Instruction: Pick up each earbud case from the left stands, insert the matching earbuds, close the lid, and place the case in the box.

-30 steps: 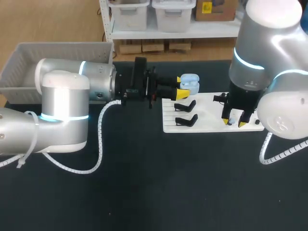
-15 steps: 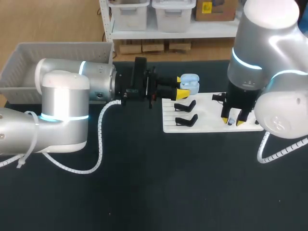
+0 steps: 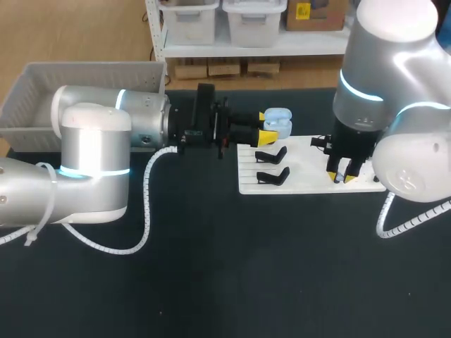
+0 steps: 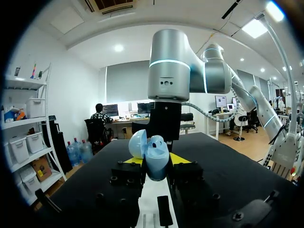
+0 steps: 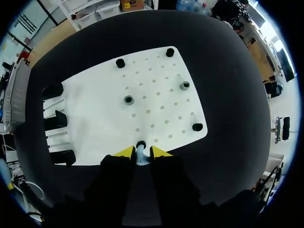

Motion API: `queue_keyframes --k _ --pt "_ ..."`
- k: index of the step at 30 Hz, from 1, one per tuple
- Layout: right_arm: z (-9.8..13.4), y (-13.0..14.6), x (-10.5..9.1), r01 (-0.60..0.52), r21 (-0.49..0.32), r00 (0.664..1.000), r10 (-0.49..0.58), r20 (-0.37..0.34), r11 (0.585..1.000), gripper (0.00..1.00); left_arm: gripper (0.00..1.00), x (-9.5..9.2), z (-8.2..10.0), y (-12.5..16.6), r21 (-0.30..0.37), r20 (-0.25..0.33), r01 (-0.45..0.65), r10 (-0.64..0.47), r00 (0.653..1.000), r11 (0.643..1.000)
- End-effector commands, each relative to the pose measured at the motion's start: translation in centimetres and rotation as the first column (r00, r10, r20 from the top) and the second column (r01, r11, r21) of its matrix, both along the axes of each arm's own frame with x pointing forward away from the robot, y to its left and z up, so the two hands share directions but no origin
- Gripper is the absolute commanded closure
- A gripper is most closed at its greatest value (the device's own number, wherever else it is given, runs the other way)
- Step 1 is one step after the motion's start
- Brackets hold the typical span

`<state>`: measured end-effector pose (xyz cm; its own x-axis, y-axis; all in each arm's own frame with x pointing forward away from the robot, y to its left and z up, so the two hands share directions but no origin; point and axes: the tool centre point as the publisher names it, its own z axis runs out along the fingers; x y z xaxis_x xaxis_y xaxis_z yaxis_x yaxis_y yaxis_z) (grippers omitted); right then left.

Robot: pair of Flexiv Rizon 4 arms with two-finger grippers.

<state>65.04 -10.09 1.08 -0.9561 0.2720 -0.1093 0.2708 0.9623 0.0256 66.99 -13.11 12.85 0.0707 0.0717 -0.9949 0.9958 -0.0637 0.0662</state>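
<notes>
Earbud (image 5: 141,155) pinched in right gripper (image 5: 142,152) at white board (image 5: 156,95) right end; left gripper (image 4: 156,160) clamps open earbud case (image 4: 153,156) above the back edge of its left part

- The earbud case (image 4: 153,156) is clamped in the left hand (image 4: 156,159). Its lower part is sunk between the fingers, and its inside shows only in part.
- The small pale piece (image 5: 141,153) pinched in the right hand (image 5: 142,152) is too small to name. From above, the wrist covers most of it.
- The far right corner of the white board (image 3: 303,151) lies hidden under the right arm (image 3: 394,141).
- The box (image 3: 42,77) at the far left runs off the edge. The left arm (image 3: 106,134) covers its near wall and much of its inside.
- Seen from the left wrist, only a thin strip of the board shows beneath the hand.
</notes>
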Motion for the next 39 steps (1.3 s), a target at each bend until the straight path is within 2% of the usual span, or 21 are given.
queue_keyframes --k 1,6,10,15,20,24,30,36,39 --pt "0.1 0.0 0.0 0.003 -0.004 1.0 -0.002 0.005 1.0 1.0 1.0 0.0 0.0 0.0 0.001 0.0 -0.001 0.001 1.0 1.0" --pt "1.2 -0.2 -0.5 0.0 -0.007 1.0 0.0 0.02 1.0 1.0 1.0 0.0 0.0 0.0 0.001 0.0 -0.001 0.001 1.0 1.0" --pt "2.9 -0.5 -1.1 -0.01 -0.006 0.999 0.01 0.045 1.0 1.0 1.0 0.0 0.0 0.0 0.001 0.0 -0.001 0.001 1.0 1.0" --pt "5.9 -0.7 -1.7 -0.044 -0.015 0.995 0.045 0.09 0.999 1.0 1.0 0.0 0.0 0.0 0.001 0.0 -0.001 0.001 1.0 1.0" --pt "9.9 -0.2 -2.3 -0.137 -0.009 0.98 0.137 0.144 0.99 1.0 1.0 0.0 0.0 0.0 0.001 0.0 -0.001 0.001 1.0 1.0" --pt "13.1 0.9 -2.8 -0.243 -0.048 0.953 0.248 0.174 0.969 1.0 1.0 0.0 0.0 0.0 0.001 0.0 -0.001 0.001 1.0 1.0" --pt "16.5 3.3 -3.6 -0.408 -0.082 0.89 0.416 0.185 0.909 1.0 1.0 0.0 0.0 0.0 0.001 0.0 -0.001 0.001 1.0 1.0" --pt "18.1 6.1 -3.3 -0.523 -0.12 0.827 0.536 0.168 0.844 1.0 1.0 0.0 0.0 0.0 0.001 0.0 -0.001 0.001 1.0 1.0" --pt "18.3 7.4 -2.9 -0.572 -0.107 0.798 0.582 0.156 0.813 1.0 1.0 0.0 0.0 0.0 0.001 0.0 -0.001 0.001 1.0 1.0"
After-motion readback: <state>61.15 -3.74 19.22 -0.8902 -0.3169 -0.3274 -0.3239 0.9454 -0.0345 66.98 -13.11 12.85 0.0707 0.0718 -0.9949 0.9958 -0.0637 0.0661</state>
